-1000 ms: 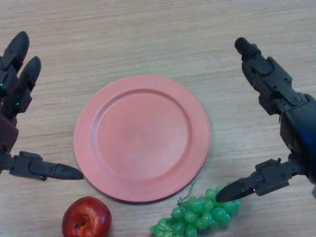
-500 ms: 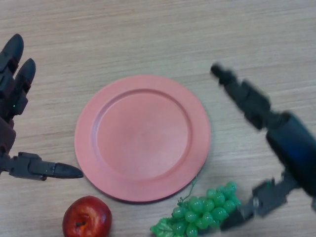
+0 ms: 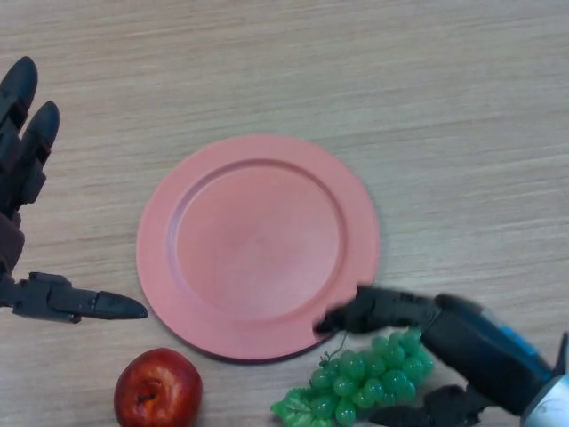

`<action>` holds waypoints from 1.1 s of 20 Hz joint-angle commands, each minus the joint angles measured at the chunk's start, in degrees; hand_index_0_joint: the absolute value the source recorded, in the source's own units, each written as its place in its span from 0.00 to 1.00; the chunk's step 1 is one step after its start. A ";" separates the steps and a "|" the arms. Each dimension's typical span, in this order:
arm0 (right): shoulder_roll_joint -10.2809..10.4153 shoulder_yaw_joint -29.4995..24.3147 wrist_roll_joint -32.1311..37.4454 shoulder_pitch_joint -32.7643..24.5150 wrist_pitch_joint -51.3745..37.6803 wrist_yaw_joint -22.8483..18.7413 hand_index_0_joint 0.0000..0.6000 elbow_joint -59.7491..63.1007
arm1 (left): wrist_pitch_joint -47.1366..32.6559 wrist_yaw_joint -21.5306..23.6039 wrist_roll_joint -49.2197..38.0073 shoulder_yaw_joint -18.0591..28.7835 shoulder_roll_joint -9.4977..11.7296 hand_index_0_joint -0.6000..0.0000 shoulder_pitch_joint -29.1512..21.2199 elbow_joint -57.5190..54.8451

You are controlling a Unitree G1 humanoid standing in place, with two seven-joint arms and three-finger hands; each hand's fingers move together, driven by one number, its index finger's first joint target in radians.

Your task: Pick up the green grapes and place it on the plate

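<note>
The green grapes (image 3: pixel 369 378) lie on the table at the bottom edge, just below the pink plate (image 3: pixel 258 245), which holds nothing. My right hand (image 3: pixel 480 356) has come low over the bunch from the right. Its fingers (image 3: pixel 373 311) reach along the far side of the grapes, at the plate's near rim, and its thumb (image 3: pixel 436 411) lies along the near side. The bunch sits between them, still resting on the table. My left hand (image 3: pixel 22 178) hangs open at the left edge, clear of the plate.
A red apple (image 3: pixel 157 389) sits at the bottom left, between the left thumb (image 3: pixel 80 304) and the grapes. The wooden table (image 3: pixel 427 107) stretches bare behind and to the right of the plate.
My right hand has swung down and to the left from beside the plate to straddle the grapes. The grapes, plate, apple and left hand stay put.
</note>
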 commanded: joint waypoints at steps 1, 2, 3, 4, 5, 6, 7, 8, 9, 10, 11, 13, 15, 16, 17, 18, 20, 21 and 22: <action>-0.04 0.13 1.82 -0.75 -9.37 -5.08 1.00 -1.02 | -9.19 2.28 -1.27 5.47 2.23 1.00 -0.96 -3.12; -0.02 0.76 1.22 -0.91 -9.51 -5.47 1.00 0.34 | -9.19 2.33 -1.40 5.50 2.14 1.00 -0.84 -3.19; -0.07 0.90 0.94 -1.01 -9.73 -5.66 1.00 0.94 | -9.17 2.37 -1.37 5.51 2.12 1.00 -0.81 -3.25; -0.12 0.99 0.78 -1.02 -9.76 -5.76 1.00 1.36 | -9.20 2.39 -1.36 5.51 2.06 1.00 -0.73 -3.32; -0.12 1.03 0.73 -0.95 -9.52 -5.70 1.00 1.24 | -9.32 2.33 -1.41 5.60 2.02 1.00 -0.62 -3.32; -0.10 1.15 0.58 -0.90 -9.13 -5.65 1.00 0.98 | -9.41 2.19 -1.66 5.79 1.99 1.00 -0.48 -3.29; -0.10 1.21 0.49 -0.86 -8.86 -5.61 1.00 0.70 | -9.25 2.16 -1.76 5.87 2.00 1.00 -0.42 -3.35; -0.11 1.31 0.43 -0.77 -8.44 -5.53 1.00 0.25 | -9.05 2.15 -1.81 5.92 1.97 1.00 -0.36 -3.44; -0.11 1.43 0.34 -0.69 -8.28 -5.52 1.00 -0.02 | -8.93 2.13 -1.88 5.98 1.99 1.00 -0.37 -3.50; -0.11 1.67 0.12 -0.64 -8.09 -5.56 1.00 -0.42 | -8.79 2.04 -1.97 6.05 2.00 1.00 -0.35 -3.56; -0.11 1.79 0.06 -0.63 -8.01 -5.54 1.00 -0.64 | -8.62 2.01 -1.94 6.06 2.03 1.00 -0.36 -3.66; -0.15 2.03 0.10 -0.56 -7.76 -5.38 1.00 -1.30 | -8.29 2.01 -1.92 6.06 2.04 1.00 -0.42 -3.95; -0.26 2.02 0.36 -0.39 -7.61 -5.24 1.00 -1.92 | -8.40 1.95 -1.81 5.90 1.92 1.00 -0.37 -4.03; -0.15 1.88 1.14 -0.16 -7.11 -5.33 1.00 -2.81 | -8.36 1.97 -1.82 5.98 1.95 1.00 -0.36 -4.17; -0.11 1.88 1.29 -0.15 -7.02 -5.38 0.92 -2.97 | -8.35 1.97 -1.82 5.99 1.96 1.00 -0.36 -4.19; -0.01 1.93 1.84 -0.14 -6.79 -5.57 0.67 -3.52 | -8.36 1.99 -1.81 5.99 1.94 1.00 -0.36 -4.23; 0.22 2.20 4.14 -0.13 -5.72 -6.15 0.25 -6.02 | -8.42 2.05 -1.68 5.85 1.84 1.00 -0.32 -4.24; 0.35 2.16 6.50 -0.16 -4.66 -6.58 0.09 -8.40 | -8.18 2.09 -1.64 5.75 1.82 1.00 -0.29 -4.41; 0.41 1.35 9.89 -0.47 -2.76 -7.12 0.00 -12.02 | -7.63 2.05 -1.71 5.71 1.81 1.00 -0.24 -4.96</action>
